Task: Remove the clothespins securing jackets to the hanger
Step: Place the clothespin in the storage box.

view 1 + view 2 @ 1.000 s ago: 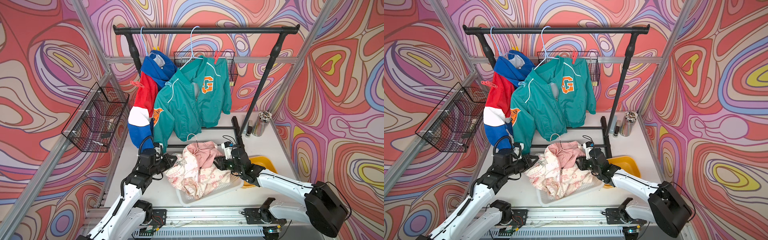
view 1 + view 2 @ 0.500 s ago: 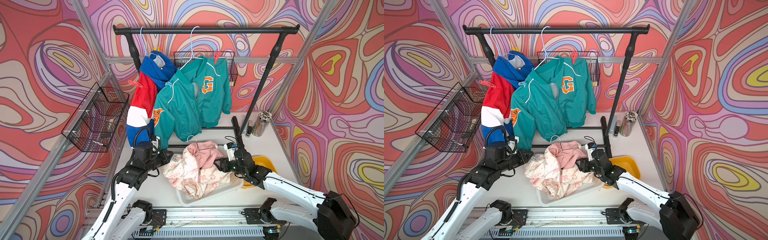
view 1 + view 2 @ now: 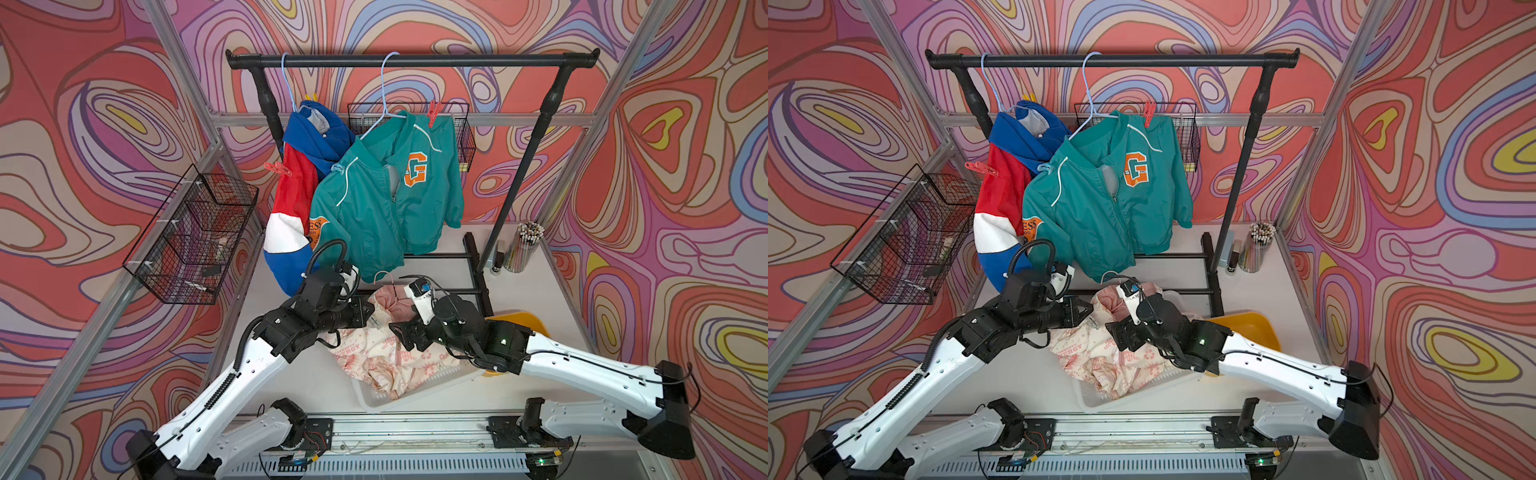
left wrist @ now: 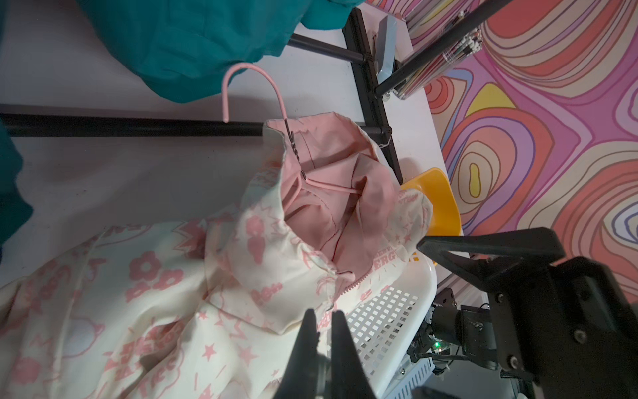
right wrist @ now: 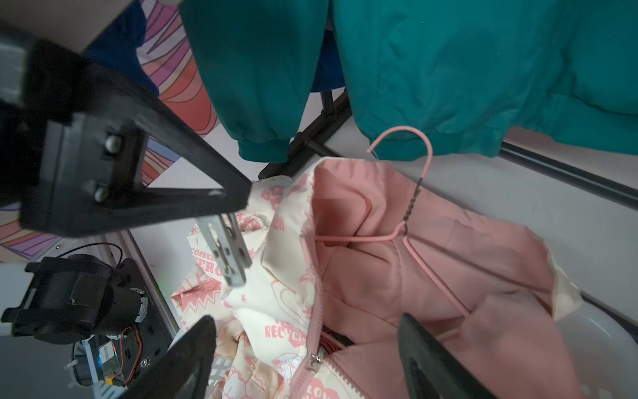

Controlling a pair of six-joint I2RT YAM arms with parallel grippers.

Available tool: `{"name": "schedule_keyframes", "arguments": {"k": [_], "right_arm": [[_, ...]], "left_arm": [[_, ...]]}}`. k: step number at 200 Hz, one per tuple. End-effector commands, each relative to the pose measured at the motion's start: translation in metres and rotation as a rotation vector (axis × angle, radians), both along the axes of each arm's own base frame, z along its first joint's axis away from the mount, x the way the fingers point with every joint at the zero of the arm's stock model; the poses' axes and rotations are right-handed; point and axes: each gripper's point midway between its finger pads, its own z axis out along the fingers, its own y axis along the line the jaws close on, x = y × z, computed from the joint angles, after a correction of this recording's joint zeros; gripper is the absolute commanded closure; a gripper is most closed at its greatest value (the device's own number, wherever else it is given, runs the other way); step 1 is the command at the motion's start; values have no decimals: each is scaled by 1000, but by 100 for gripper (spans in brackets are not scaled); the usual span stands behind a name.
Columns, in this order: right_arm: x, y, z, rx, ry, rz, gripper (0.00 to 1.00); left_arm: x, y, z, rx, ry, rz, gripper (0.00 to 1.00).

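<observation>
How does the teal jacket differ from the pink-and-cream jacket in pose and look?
The teal jacket hangs from the black rail; the pink-and-cream jacket lies crumpled across the white basket. The teal jacket is plain with an orange G patch; the pink-and-cream jacket is printed all over. Each has a wire hanger: blue hanger, pink hanger.

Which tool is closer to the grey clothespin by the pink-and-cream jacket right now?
Left. The left tool, shut, has its tips right at one end of the grey clothespin. The right tool hangs open above the jacket, clear of the clothespin.
</observation>
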Motion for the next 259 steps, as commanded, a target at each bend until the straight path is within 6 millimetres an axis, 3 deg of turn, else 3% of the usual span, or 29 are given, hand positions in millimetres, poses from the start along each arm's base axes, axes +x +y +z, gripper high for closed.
{"name": "schedule_keyframes", "arguments": {"k": [1,51,127,161,216,259], "right_arm": [[4,12,-1,-48,-35,34,20],[7,28,-15,-61,-9,57,27],[10,45,-14,-18,0,83,29],[10,49,-16,-17,9,93,37],[6,52,-17,-4,28,110,65],[2,51,-16,3,40,122,93]], "left_arm": [[1,-4,2,34,-12,-1,100],[-2,-10,11,18,-27,-16,100],[-6,-16,14,-18,-24,-34,100],[-7,-16,18,-32,-28,-34,100],[-7,-18,18,-45,-31,-42,100],[-8,-19,15,-48,-29,-46,100]]}}
